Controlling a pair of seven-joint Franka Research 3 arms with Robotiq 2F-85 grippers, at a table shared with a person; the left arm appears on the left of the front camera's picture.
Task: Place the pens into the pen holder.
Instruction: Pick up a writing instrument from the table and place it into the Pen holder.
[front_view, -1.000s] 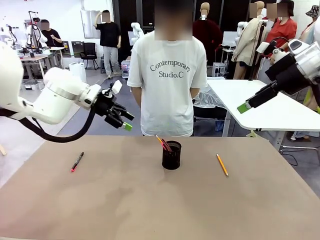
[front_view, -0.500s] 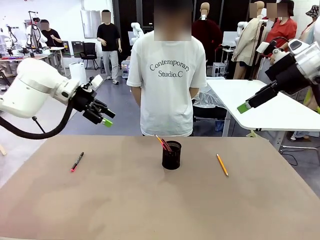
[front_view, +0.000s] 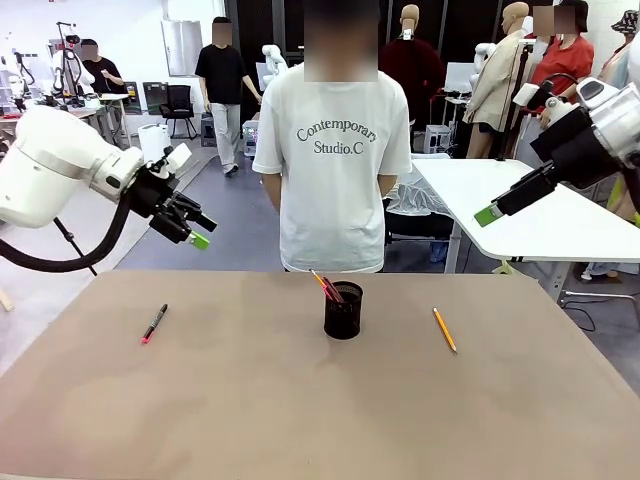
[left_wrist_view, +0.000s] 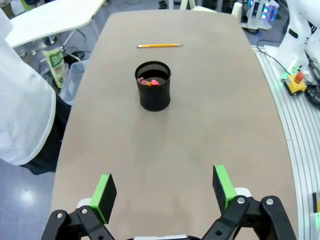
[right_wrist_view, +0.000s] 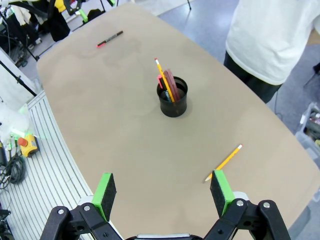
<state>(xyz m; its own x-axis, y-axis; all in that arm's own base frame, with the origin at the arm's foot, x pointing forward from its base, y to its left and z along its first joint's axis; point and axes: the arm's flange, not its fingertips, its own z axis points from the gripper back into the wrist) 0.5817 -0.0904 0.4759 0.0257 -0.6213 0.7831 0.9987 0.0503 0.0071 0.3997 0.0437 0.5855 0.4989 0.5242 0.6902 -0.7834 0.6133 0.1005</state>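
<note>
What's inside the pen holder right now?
The pen holder holds an orange-yellow pencil and at least two reddish pens, all sticking out above the rim. Their lower ends and the holder's bottom are hidden behind its mesh wall.

The brown tabletop (front_view: 250, 400) carries 3 things, all well apart from each other. The black mesh pen holder (front_view: 343, 312) stands upright near the middle, toward the far edge. A black marker (front_view: 154, 323) with one pink-red end lies flat toward the robot's left side. An orange-yellow pencil (front_view: 444, 329) lies flat on the holder's other side, running roughly from far to near.
</note>
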